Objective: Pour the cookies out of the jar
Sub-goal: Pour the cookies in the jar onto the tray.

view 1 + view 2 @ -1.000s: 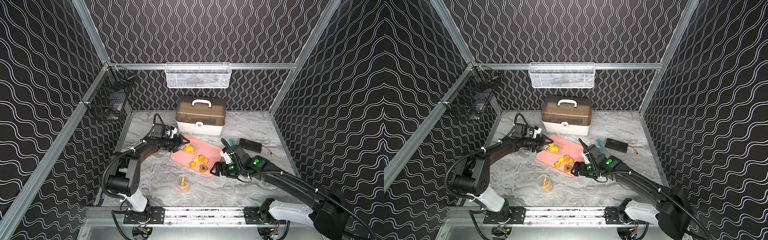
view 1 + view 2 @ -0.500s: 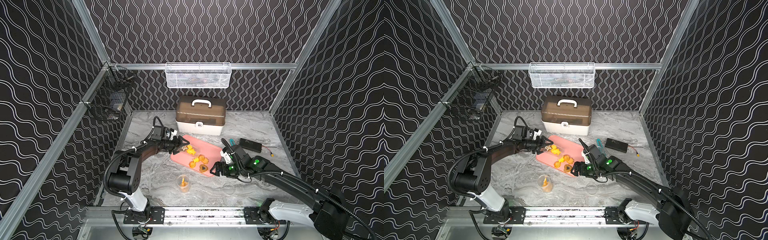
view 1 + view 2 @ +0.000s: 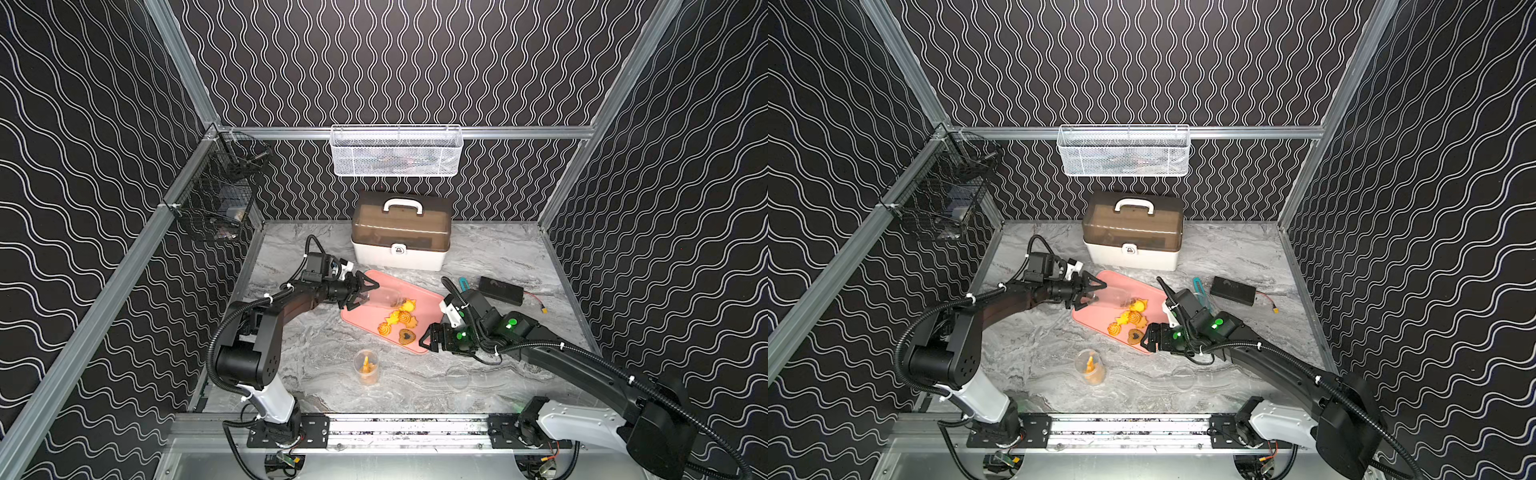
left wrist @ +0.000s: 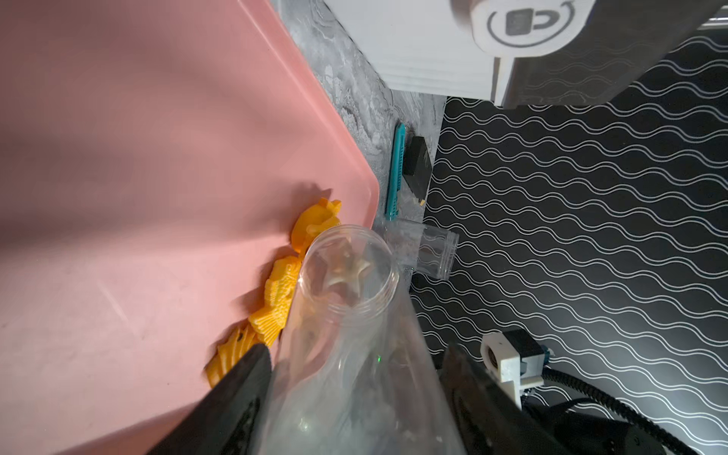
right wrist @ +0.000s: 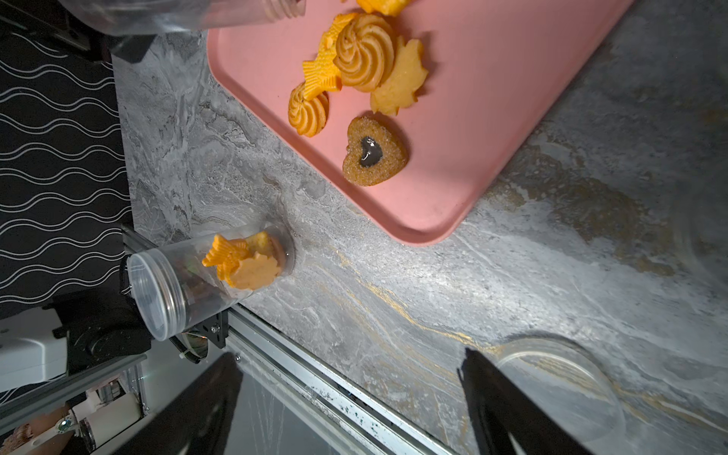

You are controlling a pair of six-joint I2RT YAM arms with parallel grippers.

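Observation:
My left gripper (image 3: 365, 291) (image 3: 1094, 293) (image 4: 354, 378) is shut on the base end of a clear jar (image 3: 384, 296) (image 3: 1115, 297) (image 4: 354, 315). The jar lies tipped on its side over the pink tray (image 3: 428, 297) (image 3: 1092, 324) (image 4: 157, 157) (image 5: 492, 118). Several orange and brown cookies (image 3: 399, 322) (image 3: 1127, 322) (image 4: 275, 295) (image 5: 362, 67) lie on the tray at and beyond the jar's mouth. A pale star shape shows at the mouth in the left wrist view. My right gripper (image 3: 428, 340) (image 3: 1148, 338) (image 5: 350, 356) stands open and empty by the tray's front right corner.
A second small clear jar (image 3: 366, 368) (image 5: 212, 275) with cookies in it stands on the marble table near the front. A clear lid (image 3: 457, 376) (image 5: 559, 378) lies front right. A brown and white case (image 3: 401, 232) stands behind the tray, with a black box (image 3: 500, 289) to its right.
The orange cookies seen inside the jar close to my left gripper have slid towards its mouth and the tray. The right arm has not moved.

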